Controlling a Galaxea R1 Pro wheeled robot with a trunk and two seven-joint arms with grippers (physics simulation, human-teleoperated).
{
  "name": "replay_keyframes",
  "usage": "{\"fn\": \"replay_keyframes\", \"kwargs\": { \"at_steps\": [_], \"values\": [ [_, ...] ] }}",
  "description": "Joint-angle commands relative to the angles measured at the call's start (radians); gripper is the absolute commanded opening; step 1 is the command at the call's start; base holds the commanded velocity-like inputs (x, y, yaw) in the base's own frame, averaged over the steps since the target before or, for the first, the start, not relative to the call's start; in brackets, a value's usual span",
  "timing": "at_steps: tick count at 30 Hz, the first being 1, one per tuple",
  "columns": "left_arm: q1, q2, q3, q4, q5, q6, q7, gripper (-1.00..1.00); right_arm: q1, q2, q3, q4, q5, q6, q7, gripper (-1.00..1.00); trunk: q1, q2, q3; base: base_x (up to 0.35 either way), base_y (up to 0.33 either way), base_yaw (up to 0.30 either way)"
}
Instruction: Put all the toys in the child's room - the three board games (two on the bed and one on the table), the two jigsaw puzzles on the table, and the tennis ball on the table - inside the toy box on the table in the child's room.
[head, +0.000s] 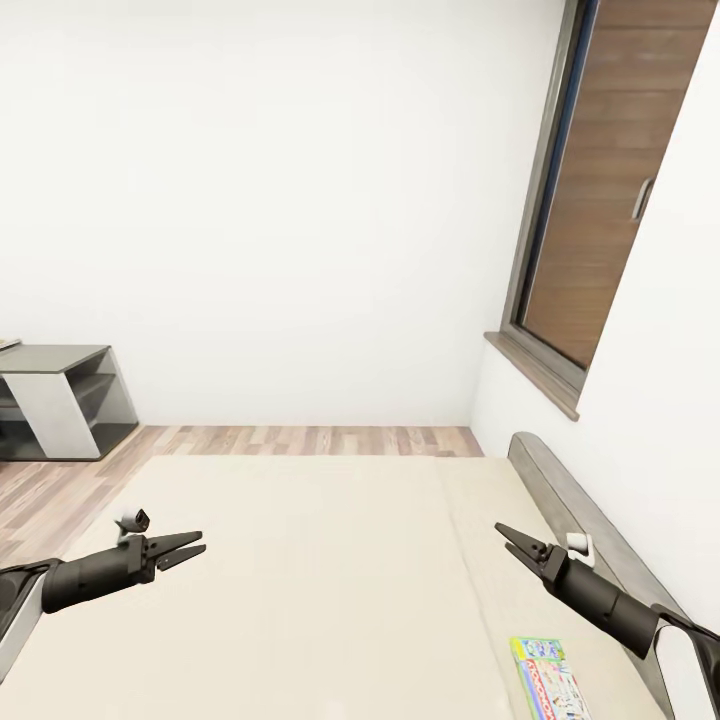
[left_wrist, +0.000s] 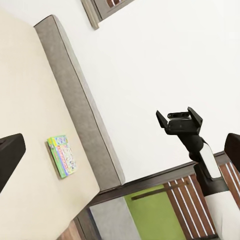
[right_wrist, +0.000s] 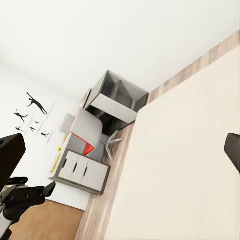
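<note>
Head view has both arms hovering over the beige bed (head: 300, 560), with one green-edged board game (head: 548, 678) lying by the right arm, cut off at the frame edge. Left wrist view shows that whole game near the grey headboard (left_wrist: 75, 95). Right wrist view catches the distant table (right_wrist: 82, 170) and dancer pictures (right_wrist: 32, 117); what's on the table is too small to make out. Left hand (head: 185, 546) and right hand (head: 512, 540) both have fingers apart, holding nothing.

Both arms outstretched, left end effector (head: 190, 546) and right end effector (head: 510, 536) open, empty.
</note>
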Motion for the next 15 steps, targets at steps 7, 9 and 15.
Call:
{"fn": "replay_keyframes", "kwargs": {
  "at_steps": [7,9,15],
  "values": [
    [-0.001,0.000,0.000,0.000,0.002,0.010,-0.002,1.00,-0.001,0.000,-0.001,0.000,0.002,0.003,0.004,1.00,0.001,-0.002,-0.002,0.000,-0.007,0.000],
    [-0.001,0.000,0.000,0.000,0.002,0.010,-0.002,1.00,-0.001,0.000,-0.001,0.000,0.002,0.004,0.004,1.00,0.001,-0.002,-0.002,0.000,-0.002,0.000],
    [-0.001,0.000,0.000,0.000,0.002,0.010,-0.002,1.00,-0.001,0.000,-0.001,0.000,0.002,0.003,0.004,1.00,0.001,-0.002,-0.002,0.000,-0.044,0.000]
  ]
}}
